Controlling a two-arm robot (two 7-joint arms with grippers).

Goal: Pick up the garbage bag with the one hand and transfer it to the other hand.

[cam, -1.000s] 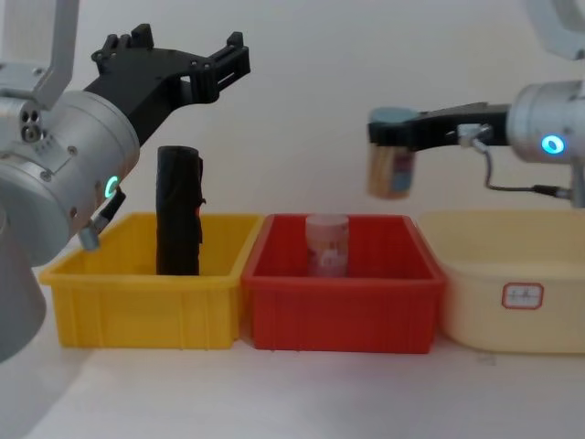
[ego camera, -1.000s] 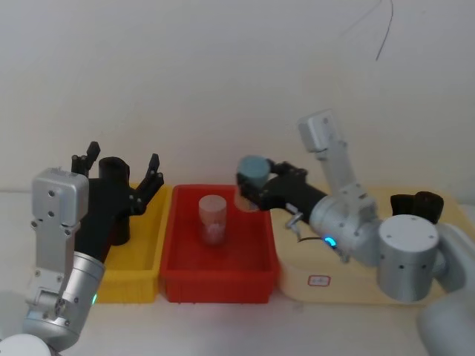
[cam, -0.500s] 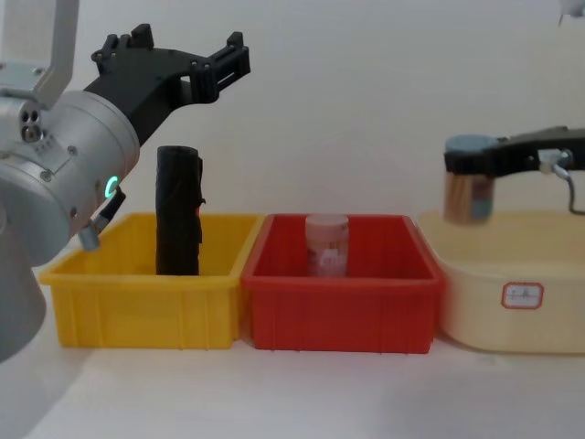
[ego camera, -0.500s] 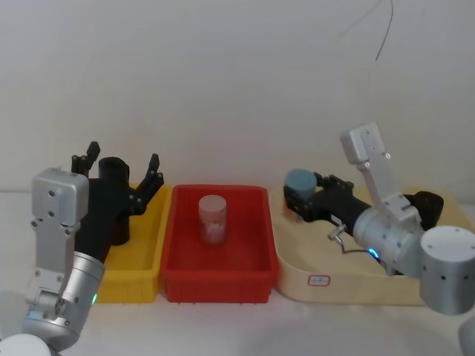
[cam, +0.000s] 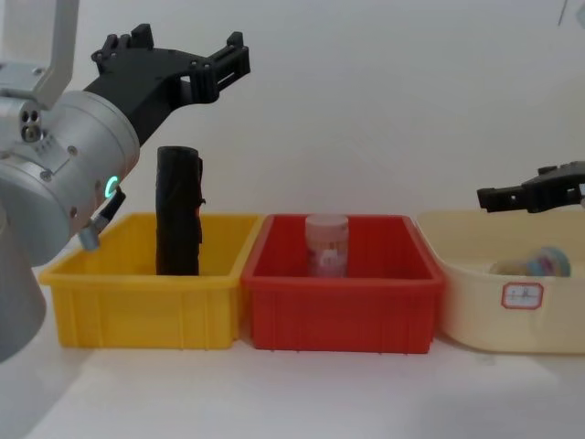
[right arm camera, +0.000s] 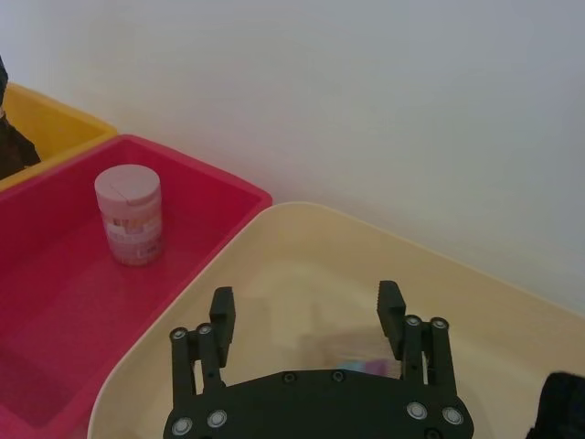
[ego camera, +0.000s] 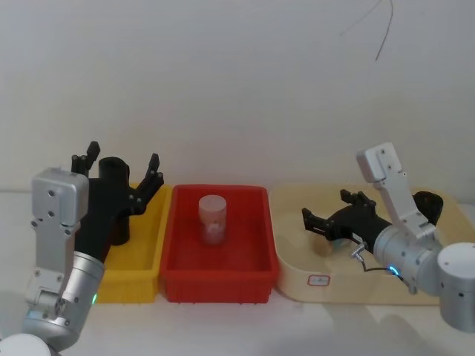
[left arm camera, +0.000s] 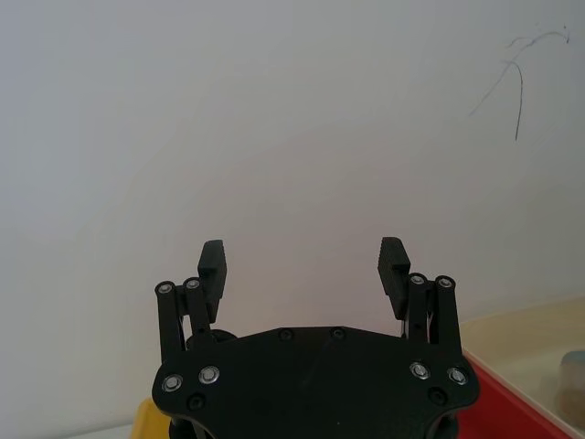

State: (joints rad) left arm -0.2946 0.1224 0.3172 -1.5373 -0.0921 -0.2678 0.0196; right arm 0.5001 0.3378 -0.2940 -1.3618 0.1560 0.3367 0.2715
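Nearest the robot on the pale tabletop point(cam: 274, 393) stand 3 containers in a row: a yellow plastic bin point(cam: 146, 293) on the left, a red plastic bin point(cam: 343, 297) in the middle and a cream oval tub point(cam: 512, 302) on the right. The tall black cylindrical roll of garbage bags point(cam: 178, 212) stands upright in the yellow bin, toward its back, free of any grip. A small pinkish lidded jar point(ego camera: 212, 218) stands upright in the red bin, and a jar with a blue-grey lid point(cam: 539, 263) lies on its side in the cream tub. The left gripper point(cam: 178, 57), on the green-ringed arm, hangs above the roll, fingers spread wide and empty. The right gripper point(ego camera: 326, 211), on the blue-ringed arm, hovers over the cream tub, fingers parted, holding nothing, with a rumpled black roll point(ego camera: 424, 204) at the tub's far right end
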